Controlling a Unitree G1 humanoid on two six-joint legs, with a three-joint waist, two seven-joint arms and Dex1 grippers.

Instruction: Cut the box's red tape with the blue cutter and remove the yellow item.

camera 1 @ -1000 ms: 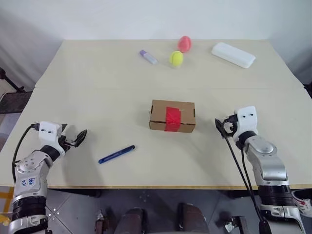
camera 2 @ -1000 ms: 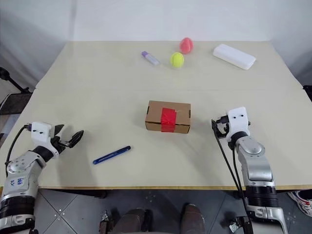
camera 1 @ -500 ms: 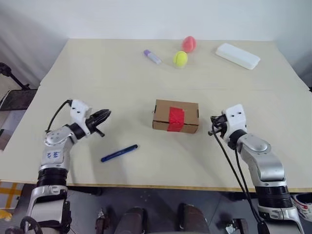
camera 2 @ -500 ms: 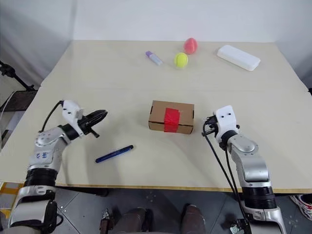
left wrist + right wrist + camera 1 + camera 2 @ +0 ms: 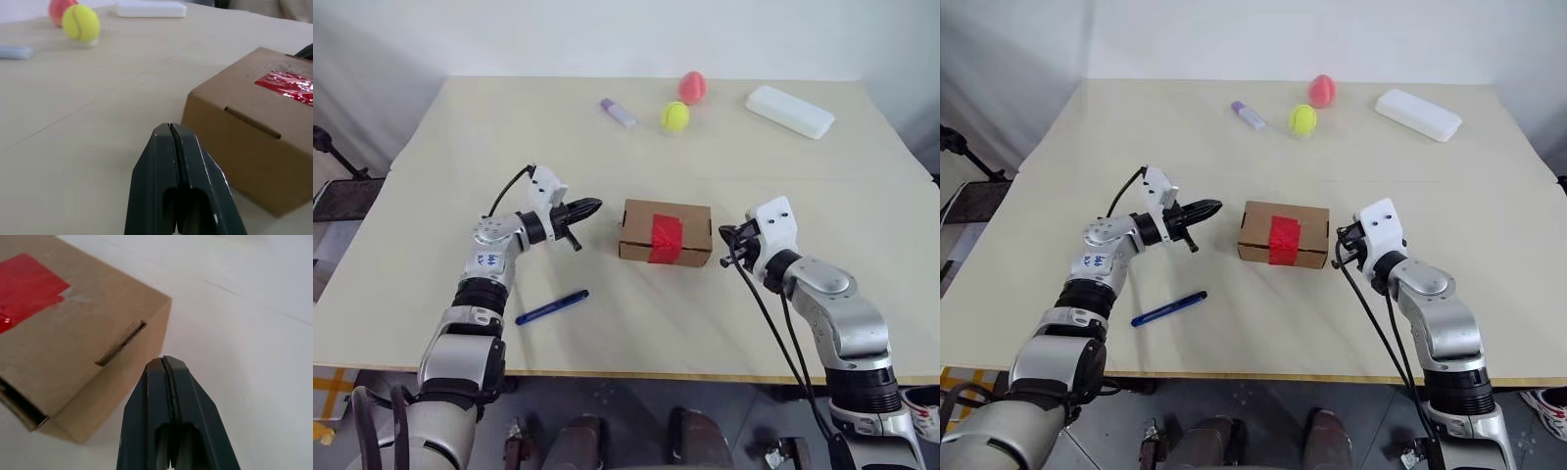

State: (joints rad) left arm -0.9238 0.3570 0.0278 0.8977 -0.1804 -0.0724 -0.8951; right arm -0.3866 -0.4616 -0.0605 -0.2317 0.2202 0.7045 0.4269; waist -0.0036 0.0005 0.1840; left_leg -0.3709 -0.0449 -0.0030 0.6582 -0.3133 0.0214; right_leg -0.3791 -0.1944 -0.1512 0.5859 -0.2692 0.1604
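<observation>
Centrally on the bench (image 5: 440, 166) sits the box (image 5: 666, 233), flaps down, with the tape (image 5: 665, 239) running over its top and down its near face. Both tools flank it. The left tool (image 5: 590, 206) is closed on nothing, its two fingers pressed flat together, and it hangs just left of the box, pointing at the box's left end; a small gap shows between tip and cardboard. The right tool (image 5: 724, 237) is likewise closed and empty, just right of the box, aimed at its right end; from the right wrist view its tip sits close to the box's corner, and I cannot tell whether it touches.

The cutter (image 5: 551, 307) lies flat on the bench near the front edge, to the near left of the box, below the left forearm, well apart from both tools. It lies slanted, its right end a little farther back than its left.

At the far side lie a purple-capped tube (image 5: 616, 113), a tennis ball (image 5: 674, 117), a pink ball (image 5: 692, 87) just behind it, and a white case (image 5: 788, 111) at the far right.
</observation>
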